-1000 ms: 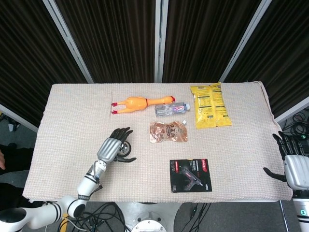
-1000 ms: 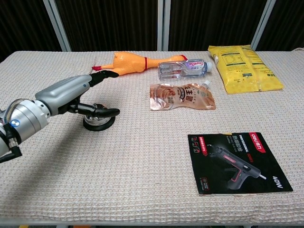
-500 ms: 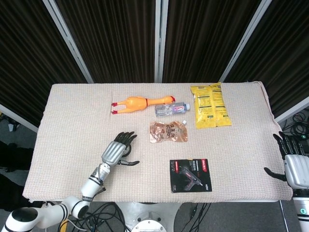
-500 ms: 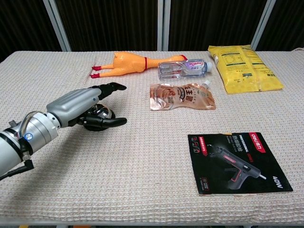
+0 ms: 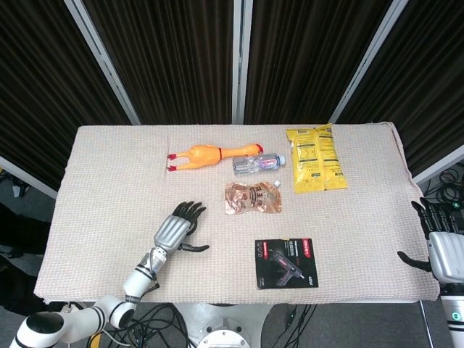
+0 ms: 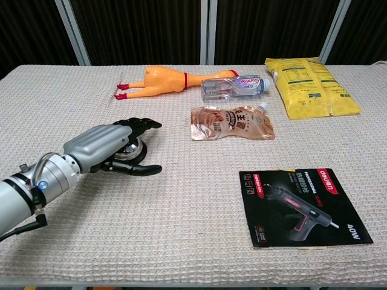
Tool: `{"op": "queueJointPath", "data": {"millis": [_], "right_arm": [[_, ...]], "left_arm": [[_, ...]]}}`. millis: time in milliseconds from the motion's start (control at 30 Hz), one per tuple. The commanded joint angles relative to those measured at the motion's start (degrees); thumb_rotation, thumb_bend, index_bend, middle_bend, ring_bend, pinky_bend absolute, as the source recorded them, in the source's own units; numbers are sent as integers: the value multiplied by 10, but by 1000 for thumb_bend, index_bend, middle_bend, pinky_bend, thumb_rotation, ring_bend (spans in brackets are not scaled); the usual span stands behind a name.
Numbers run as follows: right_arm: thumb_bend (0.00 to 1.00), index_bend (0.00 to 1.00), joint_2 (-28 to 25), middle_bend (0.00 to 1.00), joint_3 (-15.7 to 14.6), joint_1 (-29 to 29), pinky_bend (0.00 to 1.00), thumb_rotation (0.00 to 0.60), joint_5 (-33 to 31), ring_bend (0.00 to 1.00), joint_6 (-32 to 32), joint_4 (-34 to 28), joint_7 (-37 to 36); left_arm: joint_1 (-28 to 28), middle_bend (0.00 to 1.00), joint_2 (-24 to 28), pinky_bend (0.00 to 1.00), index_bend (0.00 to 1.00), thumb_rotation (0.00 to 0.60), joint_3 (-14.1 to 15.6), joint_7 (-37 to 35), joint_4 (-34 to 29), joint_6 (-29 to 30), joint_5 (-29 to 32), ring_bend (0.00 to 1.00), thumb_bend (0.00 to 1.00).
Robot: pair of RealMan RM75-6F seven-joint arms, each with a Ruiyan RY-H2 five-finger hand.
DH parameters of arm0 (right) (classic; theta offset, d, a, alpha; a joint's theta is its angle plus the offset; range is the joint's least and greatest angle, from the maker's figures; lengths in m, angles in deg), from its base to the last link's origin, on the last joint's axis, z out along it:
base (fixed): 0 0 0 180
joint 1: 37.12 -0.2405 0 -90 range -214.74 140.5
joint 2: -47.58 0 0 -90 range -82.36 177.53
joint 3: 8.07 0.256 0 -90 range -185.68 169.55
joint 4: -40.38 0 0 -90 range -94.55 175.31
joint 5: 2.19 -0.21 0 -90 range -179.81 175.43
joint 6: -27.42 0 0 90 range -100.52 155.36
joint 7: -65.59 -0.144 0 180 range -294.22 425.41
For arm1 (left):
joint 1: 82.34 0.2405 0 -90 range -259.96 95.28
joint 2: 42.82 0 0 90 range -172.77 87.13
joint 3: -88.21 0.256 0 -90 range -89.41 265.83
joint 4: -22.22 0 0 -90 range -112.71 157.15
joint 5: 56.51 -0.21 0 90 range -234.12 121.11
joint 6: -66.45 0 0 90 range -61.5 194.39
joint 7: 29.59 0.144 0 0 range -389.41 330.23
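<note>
1. Small round black object [image 6: 128, 151], shiny metallic top, low and disc-like, lying flat on the woven cloth.
2. Mostly hidden beneath the left hand [image 6: 107, 147]; only its edge shows.
3. Sits at roughly 8 o'clock from the copper pouch [image 6: 233, 122].

Counter [image 5: 101, 167] covered in beige waffle-weave cloth, fills centre of head view. Black pleated curtains [image 5: 167, 58] from 9 to 3 o'clock, split by grey metal posts [image 5: 237, 61]. Cables [image 5: 163, 319] on floor at 6 o'clock.
</note>
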Motion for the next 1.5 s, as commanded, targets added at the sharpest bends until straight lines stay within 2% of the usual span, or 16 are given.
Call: {"op": "queueJointPath", "data": {"millis": [33,167,367,667,967,1133,1300,1400,1500], "right_arm": [[0,0,0,0,0,0,0,600,-1,0,0,0,0],[0,0,1,0,0,0,0,600,-1,0,1,1,-1],[0,0,1,0,-1,0,0,600,0,0,1,0,1],[0,0,-1,0,0,0,0,600,1,0,-1,-4,2],[0,0,-1,0,0,0,0,600,0,0,0,-2,0],[0,0,-2,0,1,0,0,600,2,0,-3,-4,0],[0,0,0,0,0,0,0,600,3,0,0,-1,-3],[0,0,3,0,-1,-1,0,600,5,0,1,2,-7],[0,0,7,0,-2,-3,0,600,8,0,2,6,-10]], "left_arm": [[-2,0,4,0,35,120,-6,-1,-6,19,-7,0,0],[0,0,11,0,34,118,-2,1,-16,26,-11,0,0],[6,0,8,0,34,120,11,6,-8,-6,3,0,0],[-1,0,15,0,35,120,0,3,-25,24,-10,0,0],[6,0,19,0,34,123,12,15,-23,-10,9,0,0],[-1,0,32,0,34,121,-13,11,-45,26,2,0,0],[13,0,76,0,34,120,-41,33,-99,89,2,0,0],[43,0,120,0,34,122,-41,60,-139,124,11,0,0],[88,0,172,0,34,122,-26,96,-182,163,22,0,0]]}}
